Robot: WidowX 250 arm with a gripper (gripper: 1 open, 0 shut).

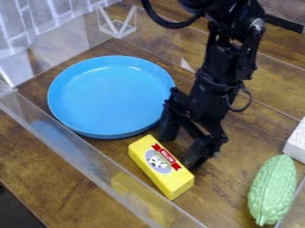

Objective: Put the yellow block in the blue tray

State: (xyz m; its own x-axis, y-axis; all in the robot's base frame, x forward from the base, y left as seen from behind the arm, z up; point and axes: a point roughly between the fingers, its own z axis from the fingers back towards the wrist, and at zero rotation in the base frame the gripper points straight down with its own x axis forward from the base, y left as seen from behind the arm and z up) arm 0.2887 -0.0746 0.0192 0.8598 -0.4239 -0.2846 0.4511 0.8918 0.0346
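The yellow block (161, 165), a small box with a red strip and a round whitish picture on top, lies flat on the wooden table in front of the blue tray (110, 93). The tray is a wide round shallow plate at the left, with nothing in it. My black gripper (187, 142) hangs open just above the block's far right end, one finger (173, 122) close to the tray's rim and the other finger (205, 151) to the right of the block. Nothing is between the fingers.
A bumpy green gourd (273, 189) lies at the lower right. A white object (297, 140) pokes in at the right edge. Clear plastic walls (71, 151) run along the table's front left and back.
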